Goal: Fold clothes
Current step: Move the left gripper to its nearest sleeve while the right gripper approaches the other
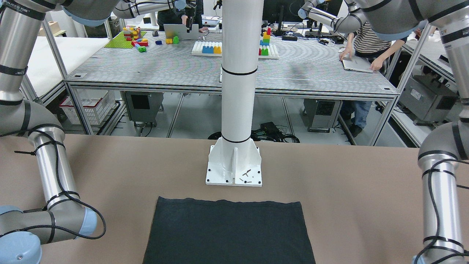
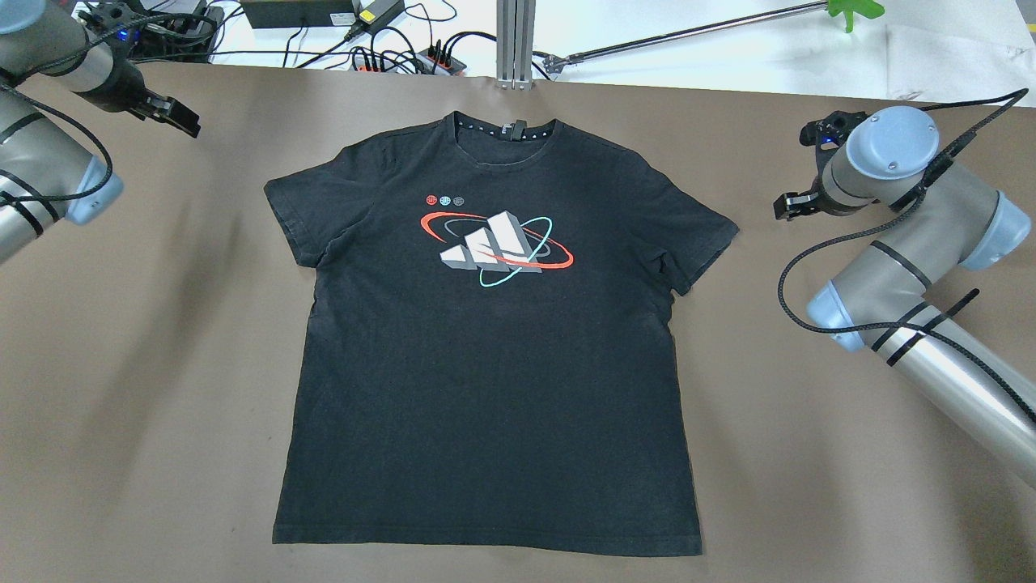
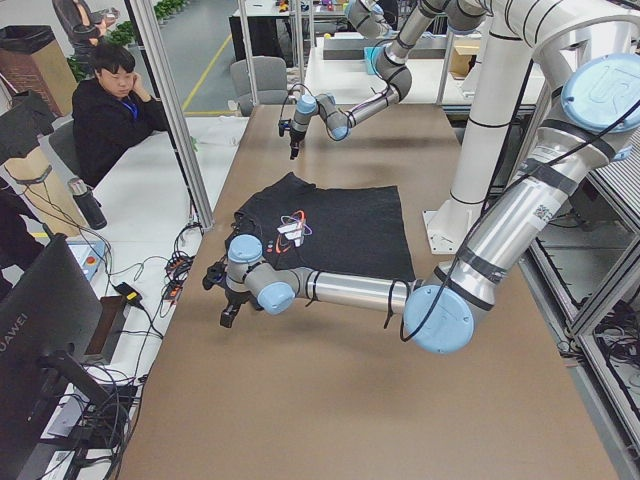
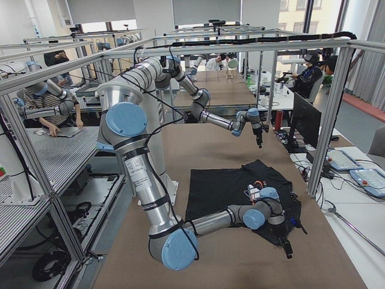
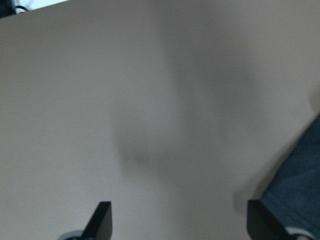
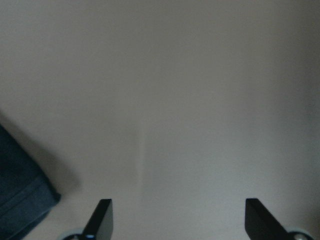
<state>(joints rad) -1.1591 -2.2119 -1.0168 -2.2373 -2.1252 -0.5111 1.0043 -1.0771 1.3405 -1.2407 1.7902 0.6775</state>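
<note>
Flat on the brown table lies one black short-sleeved fabric T-shirt, print up.
Overhead and from both sides we see its red, white and teal chest print; the front-facing view gives us just the plain hem. We count two arms. The left gripper hovers at the shirt's ten o'clock and the right gripper at two o'clock, both with fingers spread apart over bare tabletop, holding nothing.

In the overhead view the T-shirt is lying flat mid-frame on the counter; the left claw is hanging upper left; the right claw is hanging mid-right.
</note>
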